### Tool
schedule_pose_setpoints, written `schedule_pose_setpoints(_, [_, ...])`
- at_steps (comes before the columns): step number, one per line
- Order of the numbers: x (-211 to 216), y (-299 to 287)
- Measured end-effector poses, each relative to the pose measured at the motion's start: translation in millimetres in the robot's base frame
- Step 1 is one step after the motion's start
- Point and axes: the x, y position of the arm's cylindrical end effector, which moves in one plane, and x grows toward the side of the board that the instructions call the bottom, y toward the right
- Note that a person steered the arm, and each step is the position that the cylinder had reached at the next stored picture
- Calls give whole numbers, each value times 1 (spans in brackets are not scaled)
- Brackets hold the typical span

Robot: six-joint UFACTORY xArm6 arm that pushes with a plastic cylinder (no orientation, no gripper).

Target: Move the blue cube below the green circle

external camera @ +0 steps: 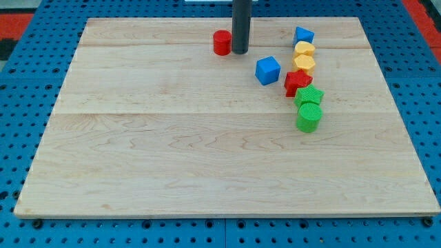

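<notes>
Tip: your tip (239, 52) rests on the wooden board (172, 151) near the view's top, just beside the red cylinder (221, 43), which stands at its left.
Pincer: your arm has none, only the rod, so nothing is held or closed on anything.
Blue cube: the blue cube (267, 70) lies to the right of your tip and a little lower, apart from it.
Green circle: the green cylinder (309, 118) is far lower-right of your tip, the last of a crowded column.
Column: green star (309, 96), red star (297, 82), two yellow blocks (304, 56) and a second blue block (303, 35) stand above it.
Reason: I judge your tip sits upper-left of the cube so a push sends it down-right.
Risk: the red star is near the cube's path.
</notes>
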Motion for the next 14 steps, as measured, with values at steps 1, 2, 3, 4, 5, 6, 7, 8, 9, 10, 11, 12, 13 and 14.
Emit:
schedule_pose_setpoints(1, [21, 36])
schedule_pose_setpoints(2, [71, 26])
schedule_pose_setpoints(3, [74, 23])
schedule_pose_setpoints(4, [77, 60])
schedule_pose_setpoints(5, [103, 50])
schedule_pose_setpoints(6, [127, 14])
schedule_pose_setpoints(7, [166, 11])
schedule_pose_setpoints(8, [150, -14])
schedule_pose_setpoints(9, [190, -15])
schedule_pose_setpoints(10, [225, 29])
schedule_pose_setpoints(11, [236, 38])
schedule_pose_setpoints(12, [249, 36])
schedule_pose_setpoints(13, [259, 58])
schedule_pose_setpoints(14, [270, 44])
